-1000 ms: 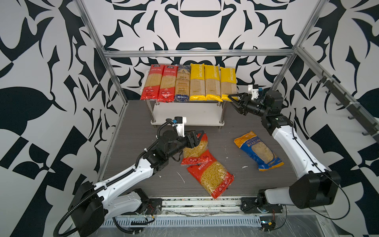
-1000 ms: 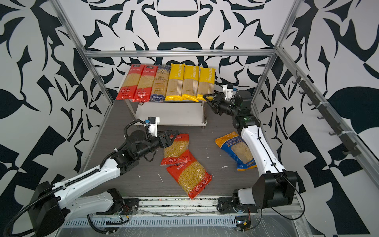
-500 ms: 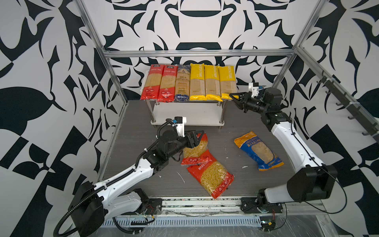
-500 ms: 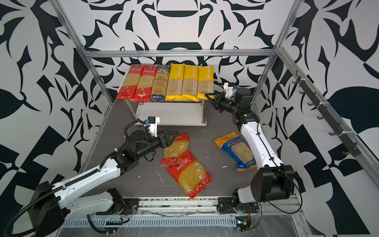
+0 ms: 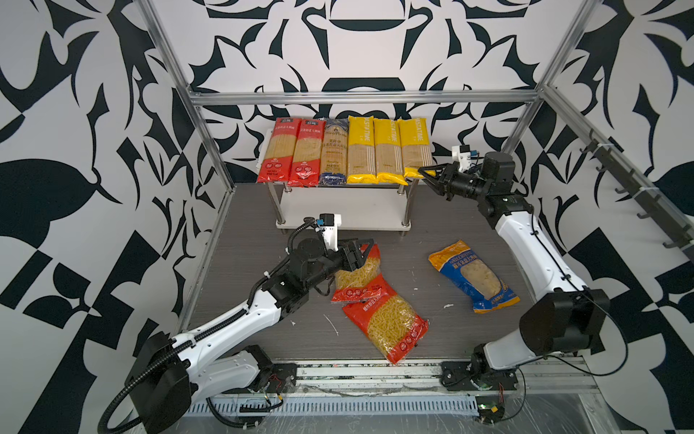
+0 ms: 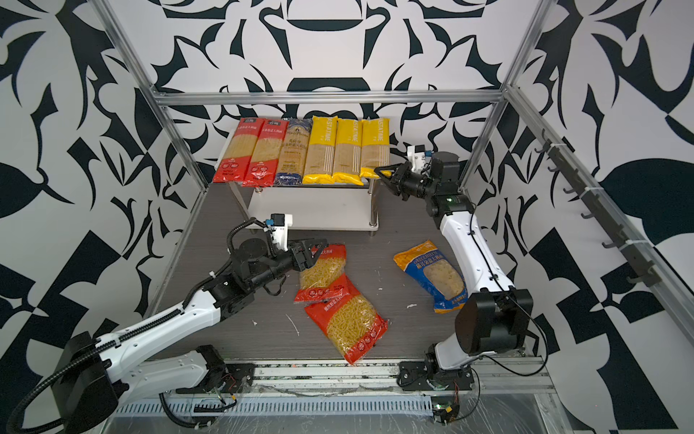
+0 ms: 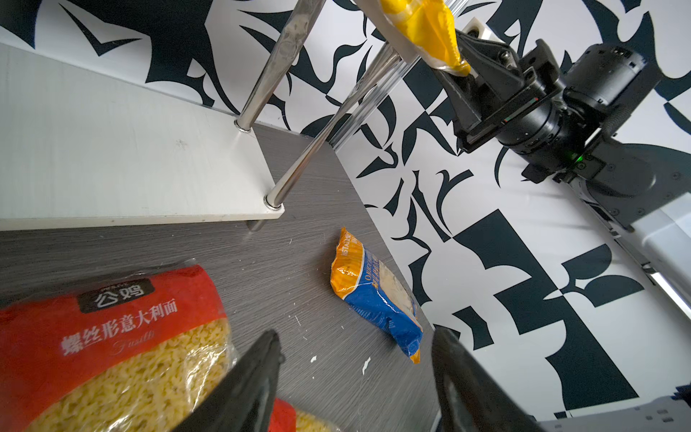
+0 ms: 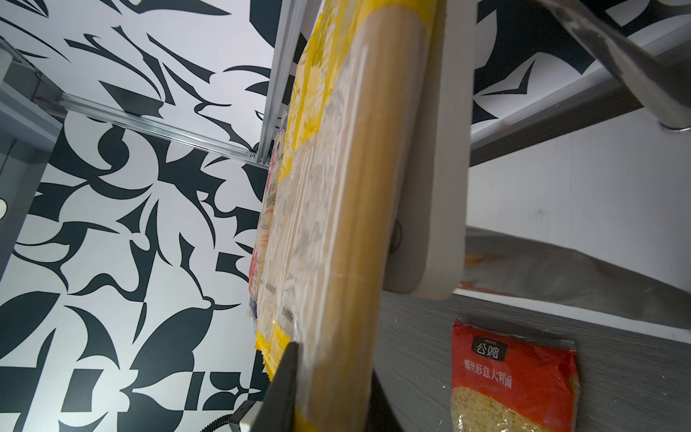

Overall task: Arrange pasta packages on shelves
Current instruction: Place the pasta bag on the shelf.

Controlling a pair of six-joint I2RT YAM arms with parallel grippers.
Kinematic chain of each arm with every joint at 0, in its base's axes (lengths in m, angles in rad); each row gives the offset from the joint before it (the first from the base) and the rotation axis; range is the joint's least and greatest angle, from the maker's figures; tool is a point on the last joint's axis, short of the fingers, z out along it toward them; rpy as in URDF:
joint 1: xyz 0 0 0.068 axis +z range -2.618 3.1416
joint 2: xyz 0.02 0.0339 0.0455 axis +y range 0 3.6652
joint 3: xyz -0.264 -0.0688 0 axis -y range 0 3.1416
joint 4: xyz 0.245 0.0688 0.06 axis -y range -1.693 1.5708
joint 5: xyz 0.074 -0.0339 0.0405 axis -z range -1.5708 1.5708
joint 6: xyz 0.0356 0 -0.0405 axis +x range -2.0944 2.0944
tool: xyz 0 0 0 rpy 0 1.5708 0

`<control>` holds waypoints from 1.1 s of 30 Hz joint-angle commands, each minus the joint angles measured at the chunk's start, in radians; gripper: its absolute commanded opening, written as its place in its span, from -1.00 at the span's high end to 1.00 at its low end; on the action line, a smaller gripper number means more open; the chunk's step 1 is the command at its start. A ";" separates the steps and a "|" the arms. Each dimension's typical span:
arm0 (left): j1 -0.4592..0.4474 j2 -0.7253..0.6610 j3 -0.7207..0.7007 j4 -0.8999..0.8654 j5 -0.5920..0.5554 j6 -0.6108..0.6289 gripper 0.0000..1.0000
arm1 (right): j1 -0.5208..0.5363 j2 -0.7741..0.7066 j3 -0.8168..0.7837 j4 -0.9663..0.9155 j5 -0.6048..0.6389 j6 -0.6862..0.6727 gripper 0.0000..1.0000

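Six long pasta packages lie side by side on the top board of the shelves (image 5: 345, 210): two red, one dark blue, three yellow. My right gripper (image 5: 426, 173) (image 8: 332, 374) is shut on the near end of the rightmost yellow pack (image 5: 413, 150) (image 8: 355, 187), which rests on the top board (image 8: 430, 187). Two red fusilli bags (image 5: 356, 276) (image 5: 386, 325) overlap on the floor. My left gripper (image 5: 366, 250) (image 7: 357, 336) is held open well above the fusilli bags (image 7: 112, 336), with nothing between its fingers. A blue-orange bag (image 5: 473, 276) (image 7: 374, 295) lies to the right.
The lower white board (image 6: 311, 210) (image 7: 112, 149) carries nothing. Chrome legs (image 7: 276, 63) join the two boards. Aluminium frame rails (image 5: 210, 150) border the grey floor at the left and cross the back wall above it. Patterned walls close in on all sides.
My right gripper has closed on the end of the rightmost yellow pack and shifted slightly toward the shelf. The left arm has not moved.
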 commanded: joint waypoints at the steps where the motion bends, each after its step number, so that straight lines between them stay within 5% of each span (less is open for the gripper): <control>1: 0.005 -0.010 -0.017 0.011 -0.012 0.008 -0.37 | 0.013 -0.021 -0.001 0.109 -0.054 -0.019 0.66; 4: 0.005 -0.012 -0.016 0.009 -0.012 0.009 -0.37 | 0.012 -0.029 -0.012 0.121 -0.055 -0.011 0.38; 12: 0.005 -0.015 -0.016 0.007 -0.014 0.015 -0.37 | 0.013 -0.052 -0.025 0.103 -0.050 -0.019 0.05; 16: 0.005 -0.021 -0.021 0.000 -0.018 0.021 -0.37 | 0.012 -0.084 -0.062 0.090 -0.053 -0.030 -0.44; 33: 0.006 -0.061 -0.105 -0.077 -0.086 0.013 -0.38 | 0.046 -0.370 -0.399 0.024 0.061 -0.139 -0.46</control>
